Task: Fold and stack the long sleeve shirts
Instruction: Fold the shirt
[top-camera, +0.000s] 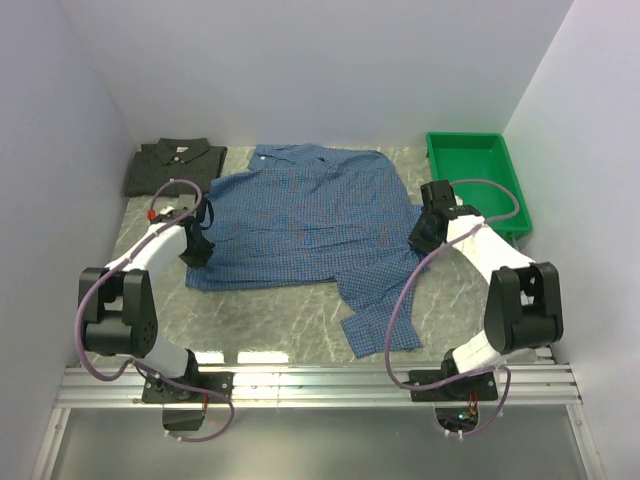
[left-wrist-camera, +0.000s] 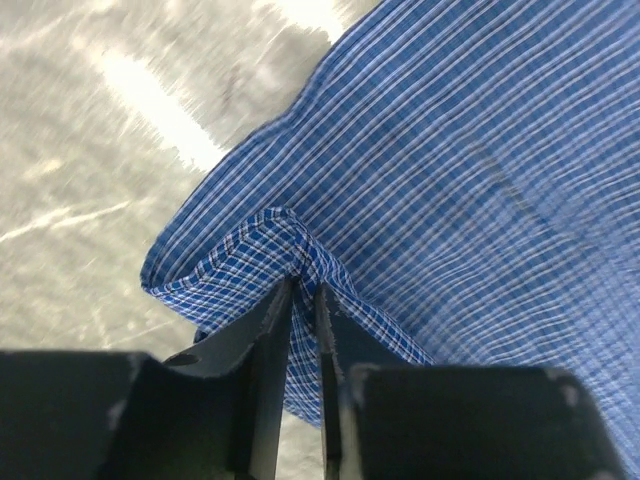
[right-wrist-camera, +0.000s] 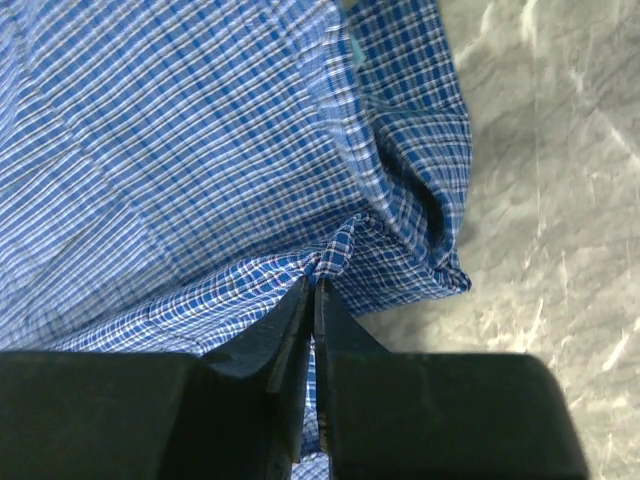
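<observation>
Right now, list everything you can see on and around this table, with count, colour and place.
blue shirt: one, blue fine check, spread out mid-table, one sleeve trailing toward the near edge
dark shirt: one, green-grey check, folded, far left corner
tray: one, green, far right corner
table: one, grey marbled, under everything
left arm: one, white and black, near left
right arm: one, white and black, near right
left gripper: one, black, pinching the blue shirt's left edge
right gripper: one, black, pinching the blue shirt's right edge
</observation>
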